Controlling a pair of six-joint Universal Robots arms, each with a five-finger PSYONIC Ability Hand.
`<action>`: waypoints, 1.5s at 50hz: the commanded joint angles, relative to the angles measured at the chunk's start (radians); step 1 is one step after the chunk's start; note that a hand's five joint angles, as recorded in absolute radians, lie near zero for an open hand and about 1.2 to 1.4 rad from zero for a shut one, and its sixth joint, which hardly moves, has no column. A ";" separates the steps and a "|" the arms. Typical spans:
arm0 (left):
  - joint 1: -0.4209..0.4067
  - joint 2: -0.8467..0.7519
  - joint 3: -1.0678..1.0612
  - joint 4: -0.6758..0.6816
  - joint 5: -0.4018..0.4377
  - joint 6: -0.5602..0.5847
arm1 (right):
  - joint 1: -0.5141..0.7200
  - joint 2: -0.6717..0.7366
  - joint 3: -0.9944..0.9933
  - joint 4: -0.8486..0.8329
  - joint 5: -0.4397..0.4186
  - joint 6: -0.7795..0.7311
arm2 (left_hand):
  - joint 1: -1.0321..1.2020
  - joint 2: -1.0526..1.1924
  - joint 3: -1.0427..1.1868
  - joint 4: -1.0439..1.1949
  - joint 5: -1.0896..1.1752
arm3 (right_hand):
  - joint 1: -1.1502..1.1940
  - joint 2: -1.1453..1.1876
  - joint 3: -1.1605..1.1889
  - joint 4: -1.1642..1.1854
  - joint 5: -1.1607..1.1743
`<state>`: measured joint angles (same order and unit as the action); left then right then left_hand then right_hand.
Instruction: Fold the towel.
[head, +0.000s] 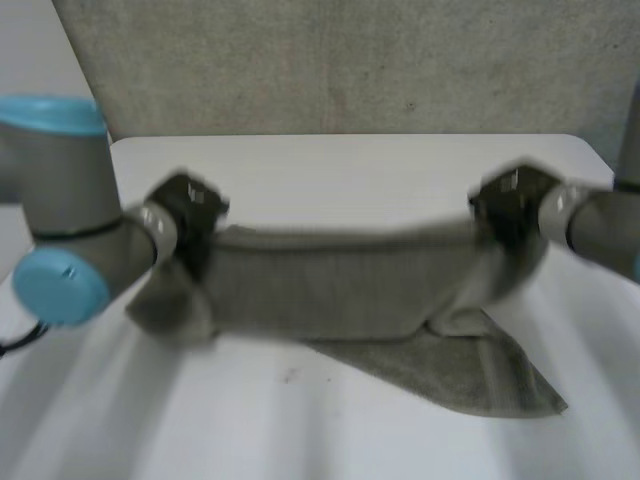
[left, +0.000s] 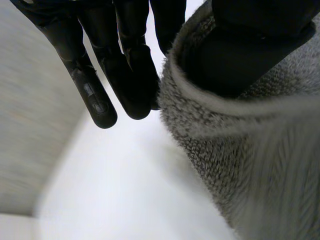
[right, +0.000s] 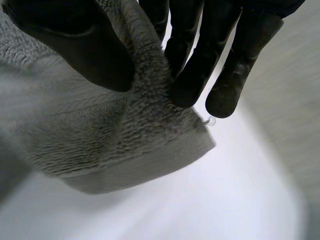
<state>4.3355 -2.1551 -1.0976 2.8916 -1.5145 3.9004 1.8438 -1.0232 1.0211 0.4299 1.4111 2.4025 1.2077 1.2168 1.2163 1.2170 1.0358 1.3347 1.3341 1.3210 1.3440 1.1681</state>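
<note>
A grey towel (head: 340, 285) hangs stretched between my two hands above the white table (head: 330, 170), its lower part trailing onto the table at the front right. My left hand (head: 187, 215) pinches the towel's left corner. In the left wrist view the thumb presses the towel (left: 260, 150) against the fingers (left: 127, 75). My right hand (head: 512, 205) holds the right corner. In the right wrist view the towel (right: 100, 135) is pinched between the thumb and the fingers (right: 195, 65).
A grey wall panel (head: 340, 60) stands behind the table's far edge. Bare table lies in front of the towel and behind it.
</note>
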 joint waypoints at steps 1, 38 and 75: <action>0.001 -0.052 0.377 0.232 -0.015 -0.121 | 0.017 0.012 -0.291 -0.365 0.066 0.196 | 0.189 0.179 0.180 0.179 0.186 | 0.062 0.062 0.075 0.052 0.054; 0.026 0.043 -0.560 0.503 0.051 -0.076 | -0.023 -0.050 0.490 -0.434 -0.058 0.052 | 0.189 0.179 0.180 0.179 0.186 | 0.062 0.062 0.075 0.052 0.054; 0.039 -0.011 -0.579 0.764 0.047 -0.079 | -0.239 -0.276 0.763 -0.562 -0.147 0.193 | -0.513 -0.522 -0.522 -0.522 -0.516 | 0.062 0.062 0.075 0.052 0.054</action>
<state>4.3659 -2.1630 -1.6990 3.6536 -1.4697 3.8262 1.6293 -1.2991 1.7858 -0.1220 1.2601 2.5969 0.5563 0.5562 0.5558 0.5550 0.3834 1.3356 1.3341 1.3211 1.3440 1.1762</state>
